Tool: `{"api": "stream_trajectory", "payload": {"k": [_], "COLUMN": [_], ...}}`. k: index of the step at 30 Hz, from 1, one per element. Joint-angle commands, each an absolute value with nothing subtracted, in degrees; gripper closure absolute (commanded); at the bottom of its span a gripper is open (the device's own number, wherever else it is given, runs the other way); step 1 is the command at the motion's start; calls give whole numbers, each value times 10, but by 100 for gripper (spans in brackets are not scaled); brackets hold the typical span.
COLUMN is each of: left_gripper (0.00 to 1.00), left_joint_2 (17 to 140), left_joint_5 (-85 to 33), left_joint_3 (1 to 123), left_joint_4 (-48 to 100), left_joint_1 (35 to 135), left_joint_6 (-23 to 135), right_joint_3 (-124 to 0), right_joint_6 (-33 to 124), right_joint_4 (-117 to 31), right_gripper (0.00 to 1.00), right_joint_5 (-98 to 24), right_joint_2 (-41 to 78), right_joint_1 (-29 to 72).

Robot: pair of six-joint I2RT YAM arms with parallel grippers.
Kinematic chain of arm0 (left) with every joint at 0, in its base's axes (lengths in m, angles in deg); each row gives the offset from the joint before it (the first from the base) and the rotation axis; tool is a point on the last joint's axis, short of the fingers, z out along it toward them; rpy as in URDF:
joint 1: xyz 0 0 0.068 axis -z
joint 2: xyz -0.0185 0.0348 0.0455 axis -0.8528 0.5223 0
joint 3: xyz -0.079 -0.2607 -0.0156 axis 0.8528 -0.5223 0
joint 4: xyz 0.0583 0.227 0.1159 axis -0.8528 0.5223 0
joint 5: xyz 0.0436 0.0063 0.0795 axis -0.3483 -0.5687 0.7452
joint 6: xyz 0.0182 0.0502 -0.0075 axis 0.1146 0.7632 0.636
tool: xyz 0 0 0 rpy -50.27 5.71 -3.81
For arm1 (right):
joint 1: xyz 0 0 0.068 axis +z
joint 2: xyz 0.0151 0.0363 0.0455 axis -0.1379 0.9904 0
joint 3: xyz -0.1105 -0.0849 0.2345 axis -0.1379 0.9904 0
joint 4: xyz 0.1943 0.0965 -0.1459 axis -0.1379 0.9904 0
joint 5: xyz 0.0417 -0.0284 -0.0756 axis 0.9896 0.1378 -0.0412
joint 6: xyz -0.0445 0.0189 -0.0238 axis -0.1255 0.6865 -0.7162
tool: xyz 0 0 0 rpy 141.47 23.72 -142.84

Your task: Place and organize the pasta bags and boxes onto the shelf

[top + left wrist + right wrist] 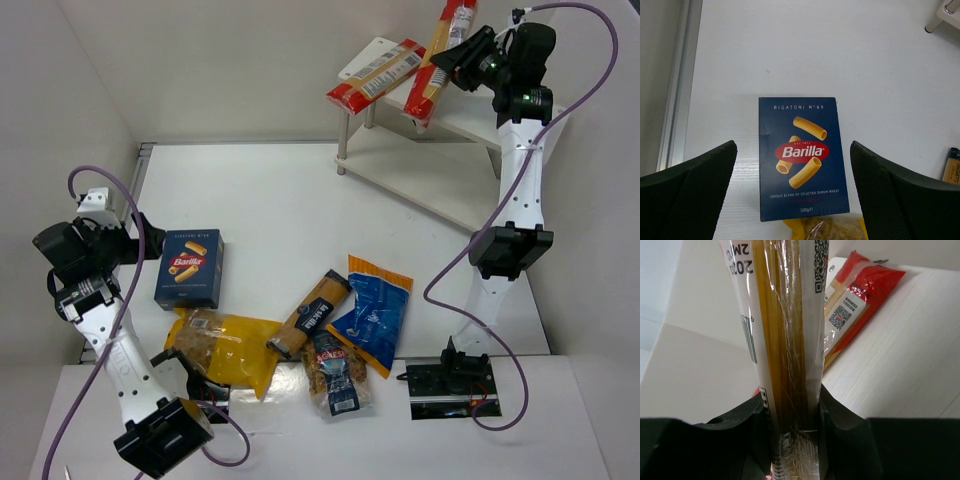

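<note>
Two spaghetti bags are up at the white shelf (430, 170): the first spaghetti bag (378, 75) lies flat on its top board, and your right gripper (790, 415) is clamped on the second spaghetti bag (437, 70), which stands tilted over that board, just beside the first. Your left gripper (792, 145) hangs with its jaws wide apart above the dark blue Barilla box (802, 160), which lies flat on the table (270, 200). Near the box you have the yellow bag (225, 345), the brown black-labelled pack (310, 315), the clear bag (337, 375) and the blue bag (372, 312), all on the table.
</note>
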State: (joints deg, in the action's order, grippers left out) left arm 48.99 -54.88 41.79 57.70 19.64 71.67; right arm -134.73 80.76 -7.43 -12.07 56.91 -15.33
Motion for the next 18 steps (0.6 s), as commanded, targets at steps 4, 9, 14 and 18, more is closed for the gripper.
{"api": "stream_trajectory", "payload": {"k": [4,9,14,18], "left_gripper": [1,1,1,1], "left_joint_2": [479,479,479,479], "left_joint_5": [-563,-563,-563,-563], "left_joint_3": [407,407,407,407], "left_joint_4": [558,558,558,558], "left_joint_1": [192,192,192,192], "left_joint_6": [717,717,717,717], "right_joint_3": [-1324,-1306,-1319,-1319], "right_joint_6": [852,865,859,859], "right_joint_4": [-181,-196,-201,-196], "right_gripper": [99,99,79,67], "right_joint_5": [-100,-95,-95,-102], "right_joint_2": [541,547,547,547], "right_joint_1": [-154,-154,-154,-149]}}
